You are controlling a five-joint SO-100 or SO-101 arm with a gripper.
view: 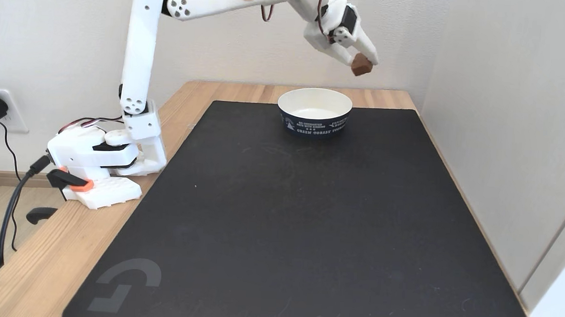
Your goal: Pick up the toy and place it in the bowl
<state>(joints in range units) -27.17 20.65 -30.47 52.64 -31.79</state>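
Hand: white two-finger hand [363, 63] at upper right of the fixed view, fingers closed down to the width of the toy, pinching it at the tips.
Held: toy [361, 65], small reddish-brown block with rounded edges, gripped between the fingertips, lower half poking out below them, tilted on a corner.
Toy place: in the air, clear of everything but the hand; sits above and slightly right of the bowl's right rim in the picture, wall behind it.
Hand pose: angled down and to the right, tips lowest; wrist and black servo above-left of the tips; red and black wires loop near the wrist.
Arm: white arm [139, 52], lower link stands nearly upright from the base at left, upper link runs almost level to the right along the top edge of the view, then bends down into the wrist.
Base: white base [96, 164] on the left edge of the tabletop, held by an orange-and-black clamp [71, 181]; cables run off to the left toward a wall plug.
Bowl: round paper bowl [314, 126], white inside, white rim, dark navy outside with small white print; upright at the far end of the mat, nothing seen inside.
Mat: large black mat [298, 226] covering most of the tabletop, grey logo at its near-left corner.
Tabletop: light wood tabletop [35, 262], visible at left and along the far edge.
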